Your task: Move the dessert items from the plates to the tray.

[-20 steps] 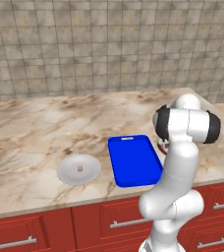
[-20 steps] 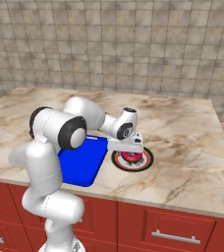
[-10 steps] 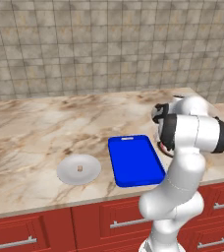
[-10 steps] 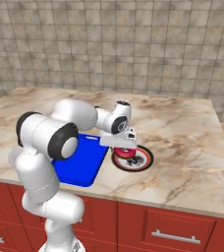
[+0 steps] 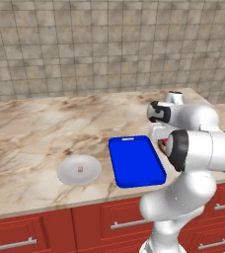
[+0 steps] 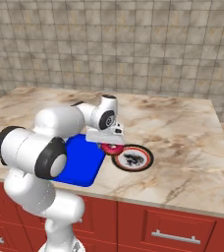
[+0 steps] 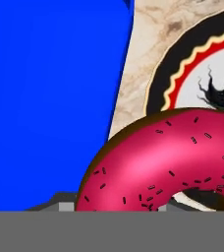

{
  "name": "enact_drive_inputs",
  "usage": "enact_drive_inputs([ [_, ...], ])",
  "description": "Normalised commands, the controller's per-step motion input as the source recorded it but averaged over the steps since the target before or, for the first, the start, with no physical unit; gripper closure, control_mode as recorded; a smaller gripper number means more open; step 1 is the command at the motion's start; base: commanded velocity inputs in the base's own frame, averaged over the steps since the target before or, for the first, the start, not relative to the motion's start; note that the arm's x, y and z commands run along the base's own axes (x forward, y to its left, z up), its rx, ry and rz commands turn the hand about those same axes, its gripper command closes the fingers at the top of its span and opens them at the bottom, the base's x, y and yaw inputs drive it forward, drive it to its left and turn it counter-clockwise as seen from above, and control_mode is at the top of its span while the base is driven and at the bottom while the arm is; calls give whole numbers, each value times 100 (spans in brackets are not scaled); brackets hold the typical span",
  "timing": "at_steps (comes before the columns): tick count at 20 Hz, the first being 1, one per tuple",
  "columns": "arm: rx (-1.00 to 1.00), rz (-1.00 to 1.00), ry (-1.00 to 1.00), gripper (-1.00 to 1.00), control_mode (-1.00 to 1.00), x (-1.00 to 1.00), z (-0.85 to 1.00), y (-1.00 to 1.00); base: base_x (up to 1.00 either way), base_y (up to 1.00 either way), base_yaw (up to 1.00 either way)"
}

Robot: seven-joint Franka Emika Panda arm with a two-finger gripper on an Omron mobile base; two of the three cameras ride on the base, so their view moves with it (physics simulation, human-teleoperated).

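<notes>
My gripper is shut on the red-pink doughnut and holds it just above the counter, between the blue tray and the red-and-black rimmed plate. In the hand view the sprinkled doughnut looms close, with the tray to its left and the plate's rim to the right. In the left base view the grey plate lies left of the tray, with the tiny tan morsel at its middle. The gripper sits at the tray's right edge, partly behind my arm.
A marble counter runs along a tiled back wall, above red cabinet fronts with metal handles. My own elbow bulks over the counter's right front. Bare counter stretches right of the patterned plate.
The gripper has carried the doughnut leftwards off the middle of the patterned plate towards the tray. The arm has folded further. The grey plate and its morsel have stayed put.
</notes>
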Motion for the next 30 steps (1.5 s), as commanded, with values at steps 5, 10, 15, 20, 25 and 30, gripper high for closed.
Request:
enact_drive_inputs([
  [5,0,0,0,100,-100,-21,14,65,0,0,0],
  [10,0,0,0,100,-100,-5,-3,73,0,0,0],
  [15,0,0,0,100,-100,0,-1,73,0,0,0],
  [20,0,0,3,100,-100,20,-20,44,0,0,0],
  [25,0,0,8,100,-100,51,-36,3,0,0,0],
  [30,0,0,7,100,-100,51,-30,4,0,0,0],
])
